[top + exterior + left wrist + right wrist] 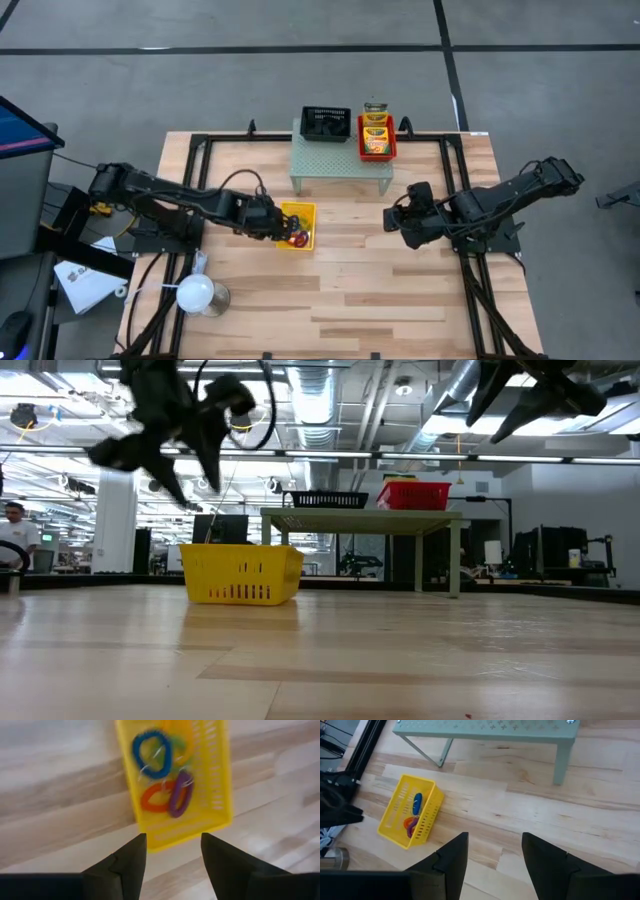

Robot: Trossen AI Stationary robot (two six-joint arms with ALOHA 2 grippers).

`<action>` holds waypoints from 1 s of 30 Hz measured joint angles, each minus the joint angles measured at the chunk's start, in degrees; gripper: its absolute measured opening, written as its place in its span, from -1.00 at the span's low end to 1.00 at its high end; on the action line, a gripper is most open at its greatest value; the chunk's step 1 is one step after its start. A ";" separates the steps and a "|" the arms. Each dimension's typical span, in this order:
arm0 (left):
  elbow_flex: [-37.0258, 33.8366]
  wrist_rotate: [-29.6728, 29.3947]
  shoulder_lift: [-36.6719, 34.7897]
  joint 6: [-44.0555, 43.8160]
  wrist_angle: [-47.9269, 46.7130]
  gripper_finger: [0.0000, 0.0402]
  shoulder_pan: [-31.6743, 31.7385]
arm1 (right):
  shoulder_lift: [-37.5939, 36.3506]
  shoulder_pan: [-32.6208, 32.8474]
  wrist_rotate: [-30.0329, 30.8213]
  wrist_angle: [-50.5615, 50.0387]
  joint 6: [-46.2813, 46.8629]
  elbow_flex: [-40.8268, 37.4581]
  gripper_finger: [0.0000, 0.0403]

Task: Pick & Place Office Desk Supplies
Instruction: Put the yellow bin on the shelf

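Note:
A yellow basket (pixel 297 225) (pixel 175 780) stands on the table holding coloured ring bands: blue (pixel 151 754), orange (pixel 154 800) and purple (pixel 180 794). My left gripper (pixel 277 222) (pixel 173 854) hovers open above the basket's left end, raised off the table in the low view (pixel 198 482). My right gripper (pixel 393 218) (pixel 493 851) hangs open over bare table right of the basket, also raised (pixel 490 420). Yellow-green crayon boxes (pixel 375 135) lie in a red basket (pixel 362 150) on the pale green shelf (pixel 340 160).
A black basket (pixel 326 125) sits on the shelf beside the red one. A white round-headed lamp (pixel 197 293) stands near the table's near-left corner. Bare wood lies between the basket and my right gripper. A person (pixel 14 532) stands far off in the room.

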 joint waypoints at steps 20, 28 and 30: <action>4.89 0.06 11.14 15.25 25.74 -0.20 3.84 | 0.01 0.88 -0.17 -0.02 1.46 -0.01 -0.09; 18.29 -1.31 23.07 17.51 9.73 0.01 5.04 | 0.01 1.65 -0.25 -0.57 2.92 0.00 -0.09; 19.58 -1.95 24.53 17.22 8.31 0.10 5.27 | 0.00 1.69 -0.26 -0.96 2.95 0.00 -0.09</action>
